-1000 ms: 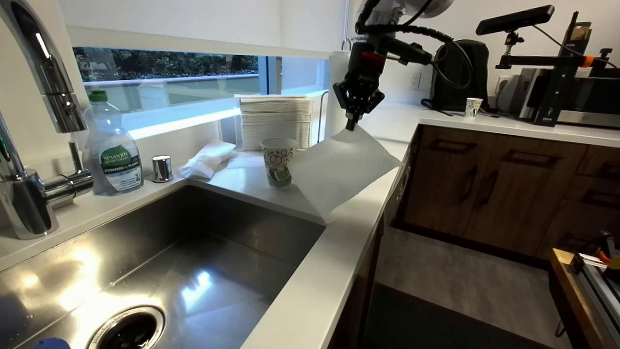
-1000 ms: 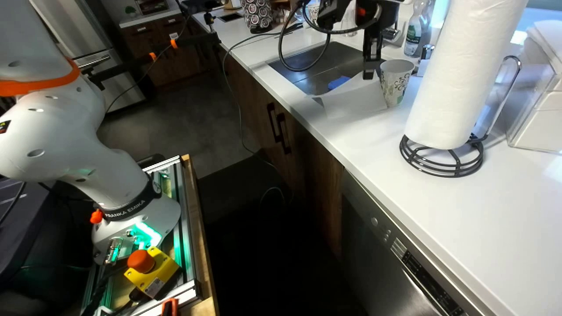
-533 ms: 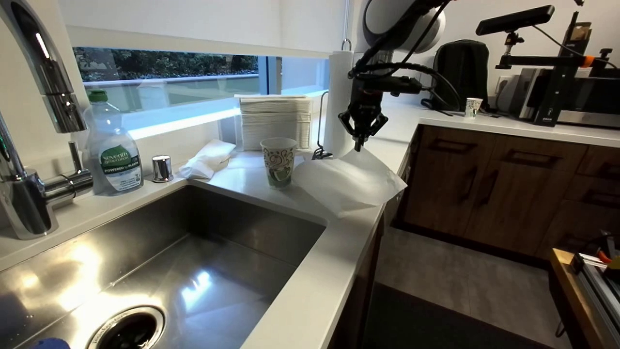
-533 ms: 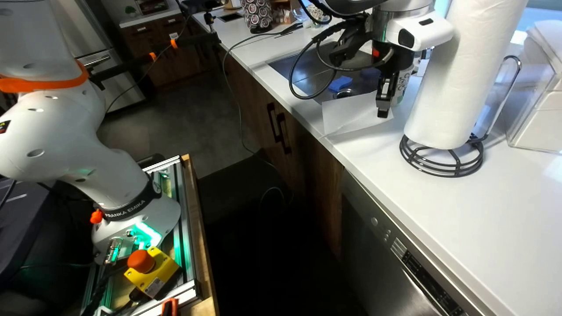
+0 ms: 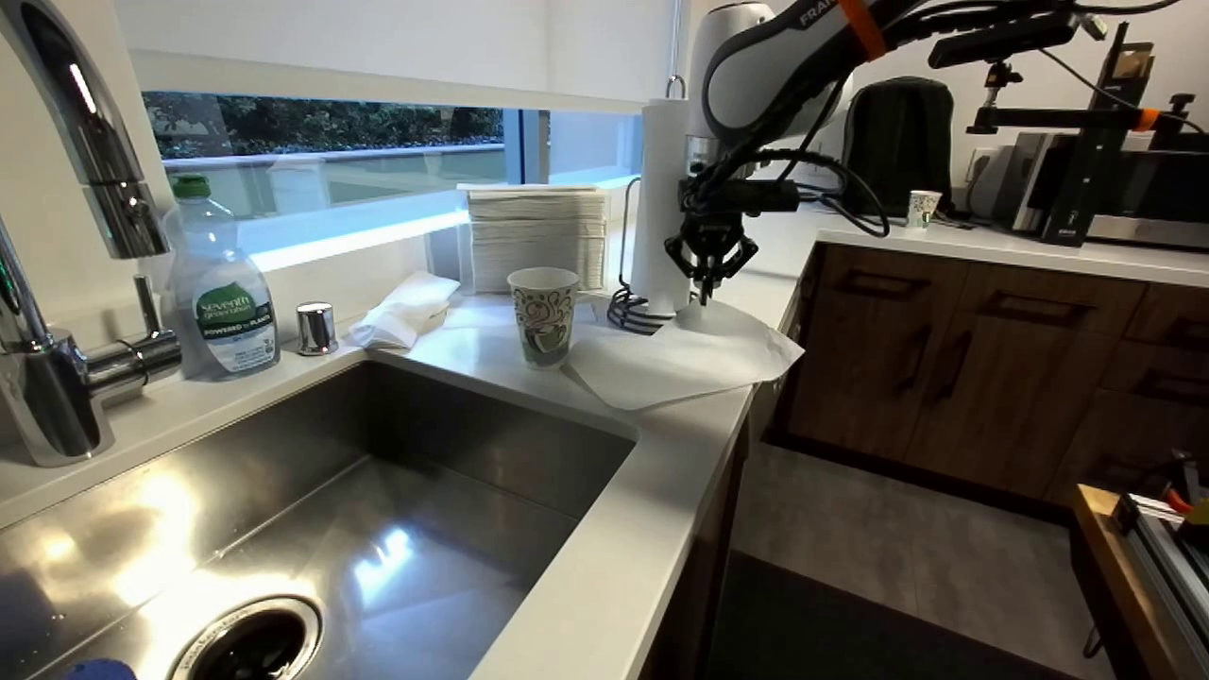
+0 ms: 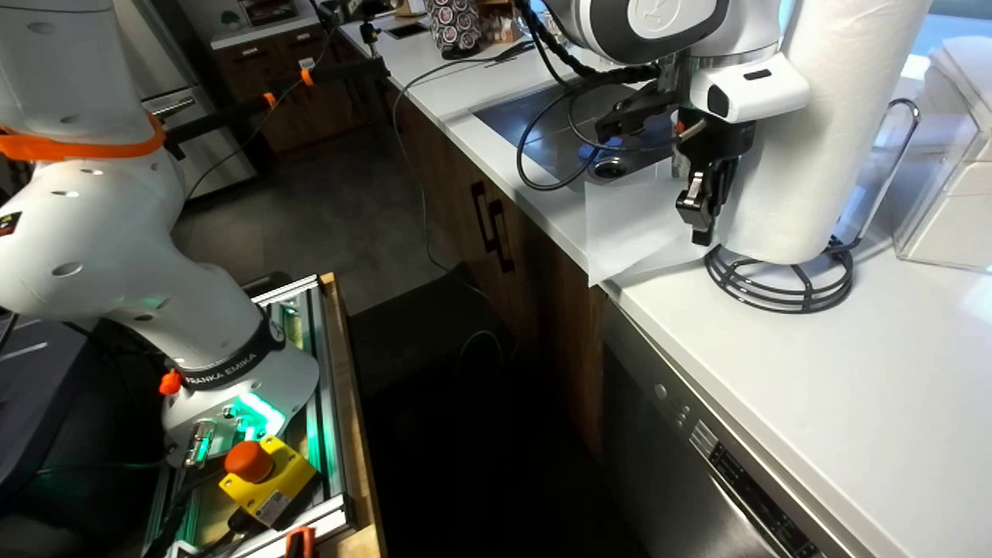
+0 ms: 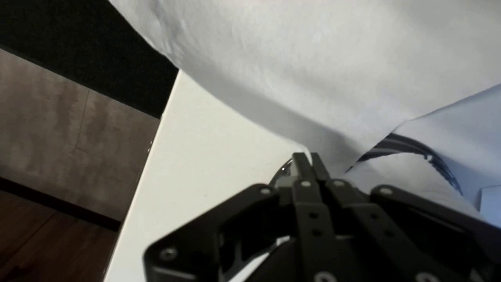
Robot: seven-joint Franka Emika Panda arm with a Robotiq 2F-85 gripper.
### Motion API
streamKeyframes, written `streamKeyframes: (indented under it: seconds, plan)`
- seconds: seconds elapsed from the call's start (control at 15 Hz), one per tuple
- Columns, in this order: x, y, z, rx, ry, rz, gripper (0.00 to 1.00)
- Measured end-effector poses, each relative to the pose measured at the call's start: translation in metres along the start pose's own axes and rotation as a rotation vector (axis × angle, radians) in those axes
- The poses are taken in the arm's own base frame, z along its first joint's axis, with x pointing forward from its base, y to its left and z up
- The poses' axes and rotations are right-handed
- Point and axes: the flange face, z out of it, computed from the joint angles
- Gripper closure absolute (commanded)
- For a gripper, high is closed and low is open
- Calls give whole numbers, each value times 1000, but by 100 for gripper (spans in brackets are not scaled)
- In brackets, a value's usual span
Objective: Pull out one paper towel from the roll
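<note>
A single white paper towel (image 5: 675, 364) sags from my gripper (image 5: 706, 293), most of it spread over the counter with one side reaching the front edge. In the wrist view its corner runs in between the two fingertips, so my gripper (image 7: 310, 160) is shut on it. Right beside the gripper stands the roll (image 6: 825, 139), a tall white cylinder upright on a dark wire base (image 6: 775, 288). An exterior view has the gripper (image 6: 701, 229) low over the counter, close in front of the roll. The sheet (image 6: 632, 225) appears detached from the roll.
A patterned cup (image 5: 545, 326) stands at the sheet's edge, near the sink (image 5: 397, 510). Behind are a stack of folded towels (image 5: 534, 236), a crumpled napkin (image 5: 406, 310) and a soap bottle (image 5: 227, 293). The counter's front edge (image 6: 659, 329) runs above a dishwasher.
My gripper has come down and towards the roll, carrying the sheet's corner along. The sheet, hanging a second ago, now rests largely on the counter. Roll and cup have stayed put.
</note>
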Motion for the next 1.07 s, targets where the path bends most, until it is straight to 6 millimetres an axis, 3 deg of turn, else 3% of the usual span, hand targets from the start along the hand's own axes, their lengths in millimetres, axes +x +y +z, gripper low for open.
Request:
streamKeyframes:
  seconds: [0.4, 0.73, 1.07]
  plan:
    - [-7, -10, 4, -34, 33, 26, 37]
    - [-18, -12, -15, -14, 41, -11, 1]
    - [-30, 2, -50, 24, 59, -41, 0]
